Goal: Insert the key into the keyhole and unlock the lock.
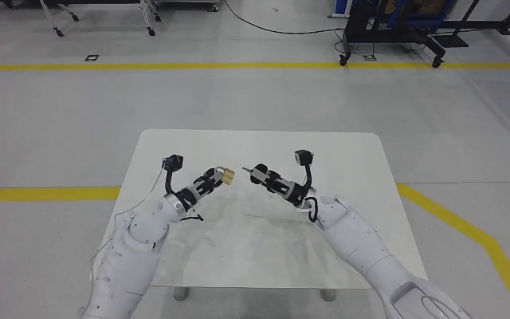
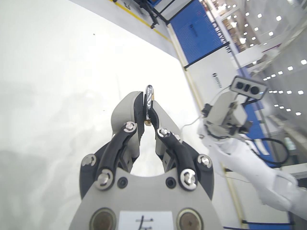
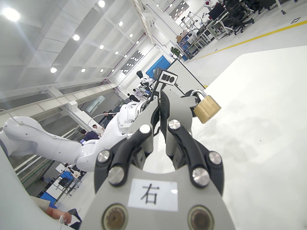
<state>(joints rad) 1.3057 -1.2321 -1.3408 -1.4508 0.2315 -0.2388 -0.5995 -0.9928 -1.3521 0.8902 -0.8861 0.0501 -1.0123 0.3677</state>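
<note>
Top view: lock and key both held above the table, near but not touching

Left gripper [image 1: 215, 179] is clamped on the steel shackle [image 2: 149, 96] of the brass lock [image 1: 227, 176], whose body juts free past the pads. Right gripper [image 1: 259, 173] is pinched on the key [image 1: 246, 170], blade pointing at the lock. The lock looks dense and rigid. Held by its smooth, round shackle, it may swivel under a push. The key is light, thin and slick, and may twist in the pads. Smooth white table [image 1: 263, 255] below, and pale workshop floor with yellow lines [image 1: 239, 65] around.
</note>
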